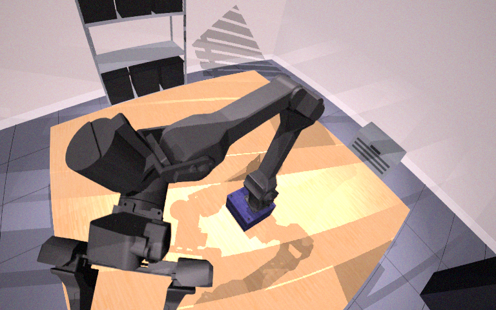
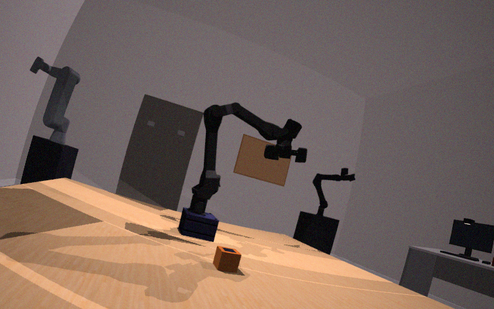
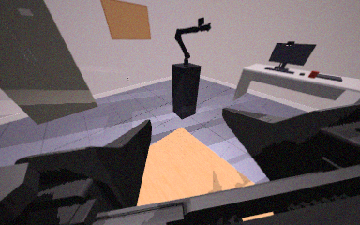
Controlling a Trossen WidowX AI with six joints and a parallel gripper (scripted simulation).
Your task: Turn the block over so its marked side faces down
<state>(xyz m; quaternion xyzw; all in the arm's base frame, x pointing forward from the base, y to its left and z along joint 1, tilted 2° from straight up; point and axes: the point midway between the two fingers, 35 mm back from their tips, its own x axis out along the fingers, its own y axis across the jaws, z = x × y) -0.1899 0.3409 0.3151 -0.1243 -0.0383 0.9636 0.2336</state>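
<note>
The block (image 2: pixel 226 261) is a small orange cube. It rests flat on the wooden table (image 1: pixel 347 194) (image 2: pixel 283 288) (image 3: pixel 173 169) in the exterior view, in front of the robot's blue base. Its marked side, with a dark square (image 2: pixel 229 250), faces up. The block does not show in the top view or the wrist view. My gripper (image 1: pixel 130 292) (image 2: pixel 285 152) (image 3: pixel 187 117) is open, with nothing visible between its fingers. It is raised high above the table, away from the block. In the top view the lower frame edge cuts off its fingertips.
The blue base (image 1: pixel 239 208) (image 2: pixel 199 225) carries the arm on the table. Beyond the table are a black pedestal (image 2: pixel 316 231) (image 3: pixel 186 91) with another arm, a desk (image 2: pixel 419 269) (image 3: pixel 241 86) with a monitor, and a shelf (image 1: pixel 139 54) by the wall.
</note>
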